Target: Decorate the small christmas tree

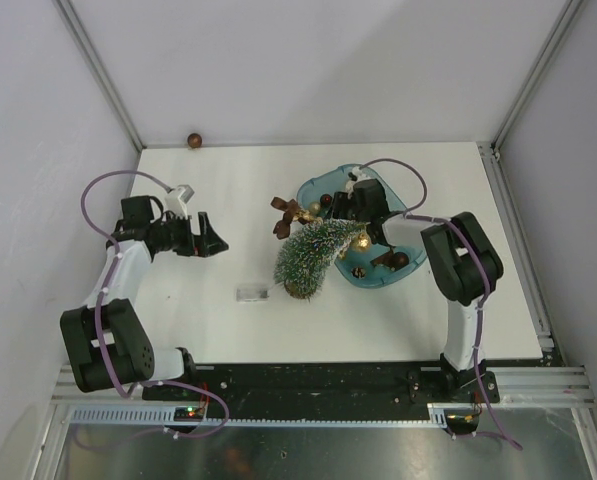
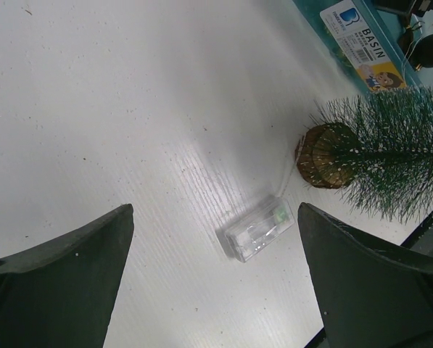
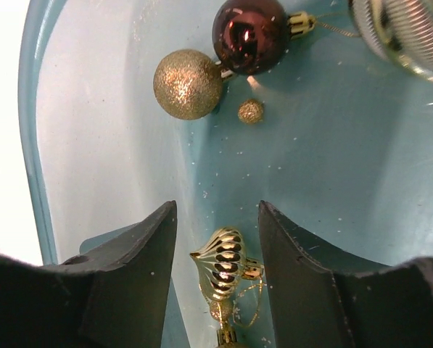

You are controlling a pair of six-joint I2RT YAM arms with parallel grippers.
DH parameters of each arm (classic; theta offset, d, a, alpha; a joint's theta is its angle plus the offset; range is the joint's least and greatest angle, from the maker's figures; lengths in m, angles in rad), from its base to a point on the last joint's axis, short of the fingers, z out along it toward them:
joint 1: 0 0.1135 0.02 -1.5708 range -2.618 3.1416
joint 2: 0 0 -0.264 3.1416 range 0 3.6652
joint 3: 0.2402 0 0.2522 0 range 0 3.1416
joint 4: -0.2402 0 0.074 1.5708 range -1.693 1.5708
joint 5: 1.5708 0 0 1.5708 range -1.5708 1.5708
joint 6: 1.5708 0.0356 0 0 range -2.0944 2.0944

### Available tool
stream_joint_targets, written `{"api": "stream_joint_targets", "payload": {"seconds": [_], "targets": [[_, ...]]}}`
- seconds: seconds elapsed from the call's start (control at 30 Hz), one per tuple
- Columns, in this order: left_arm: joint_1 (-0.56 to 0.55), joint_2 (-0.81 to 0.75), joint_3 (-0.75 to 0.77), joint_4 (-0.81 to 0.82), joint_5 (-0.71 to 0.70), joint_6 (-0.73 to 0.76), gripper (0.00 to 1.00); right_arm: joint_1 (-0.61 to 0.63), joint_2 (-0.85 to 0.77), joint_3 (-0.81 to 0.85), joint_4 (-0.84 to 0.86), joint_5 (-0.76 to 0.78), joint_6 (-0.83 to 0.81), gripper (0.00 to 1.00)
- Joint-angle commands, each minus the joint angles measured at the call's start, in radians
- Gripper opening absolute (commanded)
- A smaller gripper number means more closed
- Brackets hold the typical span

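Item: small christmas tree [image 1: 313,258], green bristles with frosted tips, standing upright near the middle of the white table [image 1: 228,180]; its round brown base [image 2: 323,156] is on the table, beside the teal tray [image 1: 313,187]. Item: clear plastic box [image 1: 252,292], flat on the table just left of the tree's base, with a thin wire leading from it toward the tree. Item: brown bow [image 1: 288,215], hanging at the far side of the tree. Tray contents, seen close: gold glitter ball [image 3: 188,84], maroon ball [image 3: 250,35] touching it, a tiny gold bead [image 3: 251,111] just beside them, and a ribbed gold ornament [image 3: 227,264]. Right gripper [image 3: 216,210]: down inside the tray, jaws partly apart on either side of the ribbed gold ornament, with a sliver of gap on one side. Left gripper [image 1: 218,237]: above bare table at the left, well apart from the tree, jaws spread wide with nothing between them. Item: brown ball [image 1: 193,140], beyond the table's far edge.
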Motion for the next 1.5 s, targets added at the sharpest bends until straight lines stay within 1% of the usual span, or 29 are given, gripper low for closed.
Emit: {"api": "stream_joint_targets", "payload": {"seconds": [0.0,0.1,0.2,0.43,0.57,0.63,0.73,0.8,0.83,1.0,1.17,1.23,1.3,1.47], "targets": [[0.009,0.005,0.044,-0.008,-0.016,0.009,1.00,0.004,0.045,0.005,0.066,-0.024,0.037,0.51],[0.009,0.008,0.058,-0.011,-0.036,0.007,1.00,0.001,0.068,0.009,0.101,-0.034,0.054,0.46],[0.008,0.013,0.071,-0.018,-0.050,0.001,1.00,0.000,0.093,0.040,0.107,-0.011,0.053,0.41],[0.008,0.012,0.104,-0.040,-0.070,-0.017,1.00,-0.013,0.121,0.091,0.112,0.030,0.050,0.19],[0.008,0.001,0.103,-0.051,-0.080,-0.012,0.99,-0.022,0.104,0.091,0.088,0.052,0.037,0.03],[0.008,-0.003,0.096,-0.052,-0.083,-0.011,1.00,-0.023,0.088,0.085,0.076,0.076,0.023,0.01],[0.008,-0.002,0.094,-0.052,-0.084,-0.008,1.00,-0.032,0.051,0.059,0.077,0.110,0.013,0.00],[0.008,-0.001,0.096,-0.052,-0.083,-0.009,1.00,-0.040,0.027,0.041,0.080,0.103,0.011,0.00],[0.009,0.000,0.099,-0.052,-0.083,-0.009,1.00,-0.042,0.018,0.035,0.072,0.088,0.010,0.01],[0.009,0.010,0.110,-0.052,-0.079,-0.003,1.00,-0.047,-0.057,-0.070,0.095,-0.002,0.036,0.35],[0.008,0.019,0.107,-0.052,-0.074,0.002,1.00,-0.047,-0.109,-0.182,0.176,-0.085,0.089,0.53],[0.008,0.021,0.106,-0.051,-0.073,0.004,1.00,-0.045,-0.111,-0.196,0.199,-0.115,0.106,0.58],[0.008,0.019,0.105,-0.052,-0.071,0.004,1.00,-0.044,-0.107,-0.203,0.224,-0.139,0.123,0.60],[0.008,0.015,0.106,-0.052,-0.073,0.004,1.00,-0.043,-0.087,-0.203,0.284,-0.168,0.157,0.60]]}}
